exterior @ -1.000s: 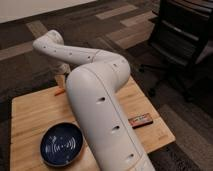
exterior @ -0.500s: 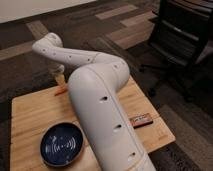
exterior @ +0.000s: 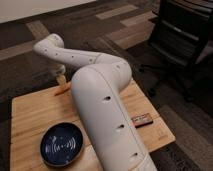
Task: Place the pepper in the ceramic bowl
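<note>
step: pre-grasp, nothing held
tool point(exterior: 61, 80): fingers apart, left of centre, well above pepper point(exterior: 63, 90) on surface point(exterior: 30, 112)
next: lower, clamp pepper, carry to ceramic bowl point(exterior: 61, 145), lower left

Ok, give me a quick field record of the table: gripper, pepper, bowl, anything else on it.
gripper: gripper at the table's far edge, well above the pepper, jaws open
pepper: pepper lying on the table near the far edge, not lifted
ceramic bowl: ceramic bowl upright at the near edge, apart from the pepper
arm: arm crossing over the middle of the table
other: red-and-black flat item near the table's right edge in view
status: pepper not yet in the bowl
</note>
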You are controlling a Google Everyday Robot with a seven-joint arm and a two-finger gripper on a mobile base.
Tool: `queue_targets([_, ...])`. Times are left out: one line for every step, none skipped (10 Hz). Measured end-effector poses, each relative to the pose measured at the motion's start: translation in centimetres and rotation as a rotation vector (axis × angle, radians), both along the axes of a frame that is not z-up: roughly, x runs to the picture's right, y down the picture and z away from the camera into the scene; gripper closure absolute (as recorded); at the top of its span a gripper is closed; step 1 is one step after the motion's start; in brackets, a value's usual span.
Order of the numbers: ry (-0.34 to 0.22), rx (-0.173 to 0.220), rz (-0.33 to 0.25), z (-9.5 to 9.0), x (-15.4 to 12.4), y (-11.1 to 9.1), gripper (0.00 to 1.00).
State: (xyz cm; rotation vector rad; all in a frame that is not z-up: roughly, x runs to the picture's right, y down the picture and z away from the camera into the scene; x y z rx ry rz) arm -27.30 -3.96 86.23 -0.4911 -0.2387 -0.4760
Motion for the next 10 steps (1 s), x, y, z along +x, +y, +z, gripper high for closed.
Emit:
queue_targets([-0.036,0.013,-0.022,0.6,-0.2,-0.1,0.35])
queue_targets([-0.065,0.022,-0.046,1.1,-0.2,-0.2,0.35])
queue_targets([-0.094,0.019,-0.082,1.9,0.0,0.2,0.35])
queue_targets([-0.12,-0.001,-0.107,2.4,-0.2,0.9,0.35])
queue_targets([-0.145,-0.029,-0.135,2.9,-0.7,1.8,0.35])
queue_targets([-0.157,-0.049,-0.153,3.5,-0.9,2.4,0.35])
queue_targets([-0.162,-0.067,-0.164,4.1,-0.9,2.8,0.35])
queue_targets([-0.162,-0.086,-0.176,4.8,-1.0,3.0,0.35])
queue_targets([-0.152,-0.099,-0.188,5.3,-1.0,3.2,0.35])
queue_targets([-0.132,-0.114,-0.198,5.9,-0.9,3.4,0.35])
